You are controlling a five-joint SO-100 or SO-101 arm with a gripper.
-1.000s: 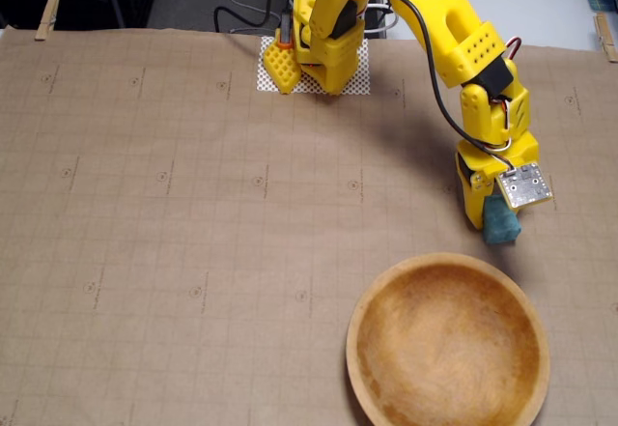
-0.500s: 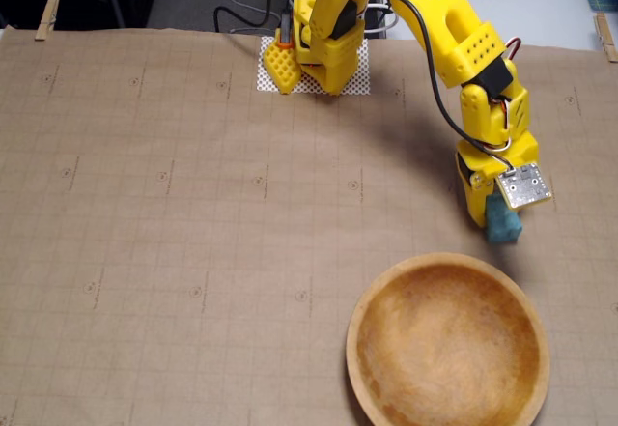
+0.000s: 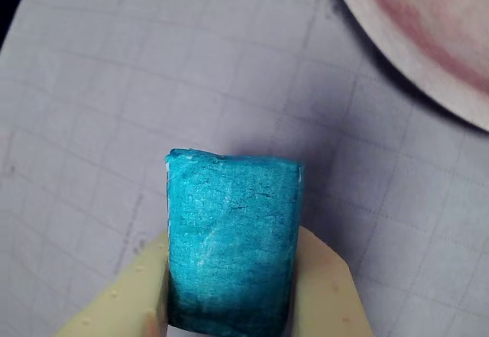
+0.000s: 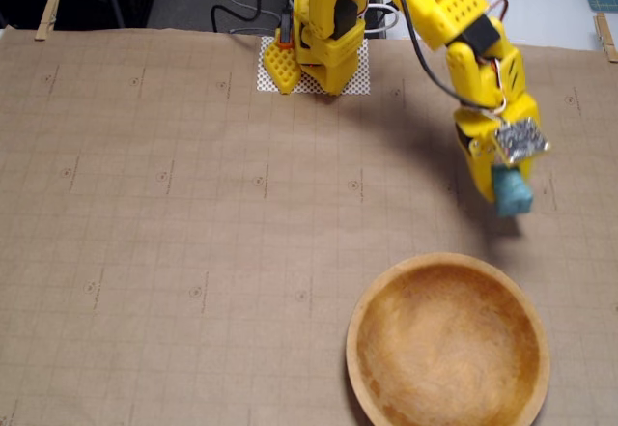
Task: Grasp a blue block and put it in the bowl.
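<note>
Gripper: the yellow gripper (image 4: 506, 194) hung at the end of the arm, right of centre in the fixed view, with its jaws clamped on the blue block (image 4: 513, 193)
Block in the hand: in the wrist view the blue block (image 3: 231, 241) stood between the two pale yellow fingers (image 3: 328, 291), one pressing each side, its upper part sticking out past the fingertips
Block height: its shadow fell on the paper apart from it in the fixed view, so it was off the surface
Block and bowl: the block was above the bowl (image 4: 372, 300) in the fixed view, beyond its far rim and not over its hollow; in the wrist view the bowl rim (image 3: 397, 39) showed at the upper right, well apart from the block
Bowl: round, wooden, orange-brown, nothing inside it
Surface: brown gridded paper (image 4: 174, 252) covered the table, held by a wooden clothespin (image 4: 46, 15) at the far left corner
Arm base: the yellow base (image 4: 323, 44) stood on a white mesh patch at the far edge
</note>
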